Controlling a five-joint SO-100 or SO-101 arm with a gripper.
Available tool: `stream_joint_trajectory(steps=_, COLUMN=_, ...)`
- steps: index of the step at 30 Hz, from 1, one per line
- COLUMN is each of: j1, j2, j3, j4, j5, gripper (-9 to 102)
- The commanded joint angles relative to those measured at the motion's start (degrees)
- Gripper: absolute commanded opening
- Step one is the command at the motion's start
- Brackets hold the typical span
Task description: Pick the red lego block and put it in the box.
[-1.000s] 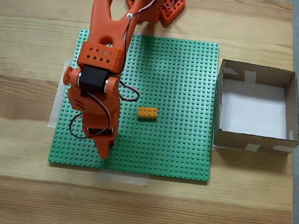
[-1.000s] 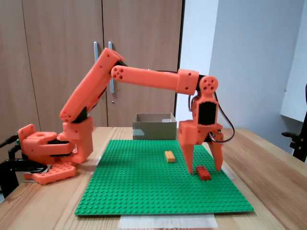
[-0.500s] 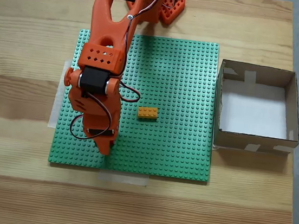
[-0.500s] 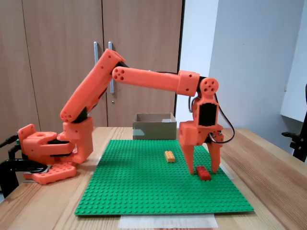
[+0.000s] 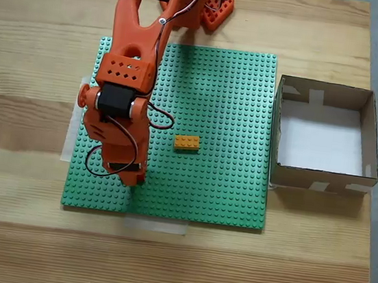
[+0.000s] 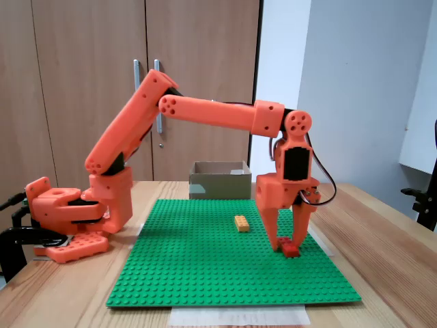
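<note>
- Fixed view from the side: I see the gripper (image 6: 289, 247) down on the green baseplate (image 6: 205, 266), its two fingers closing around the red lego block (image 6: 291, 249).
- The block is small, bright red, low and rectangular, sitting on the baseplate's near right part.
- The orange-yellow brick (image 5: 187, 142) lies apart, mid-plate.
- The box (image 5: 370, 146) stands off the plate's edge.

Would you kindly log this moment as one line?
phase: grasp | tool: closing around red block on baseplate | orange brick: untouched | box: empty
</note>
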Motion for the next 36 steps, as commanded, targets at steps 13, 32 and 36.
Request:
stream_joint_trajectory(steps=13, j1=0.9, j2=0.5, j3=-2.7, j4=-1.0, j5=-1.4, gripper=7)
stream_joint_trajectory(steps=32, j1=1.7, j2=13.8, j3=5.5, j4=-3.8, j5=1.4, gripper=0)
stream_joint_trajectory(steps=36, j1=1.7, j2=19.3, j3=9.3, j4=-4.1, j5=1.5, gripper=1)
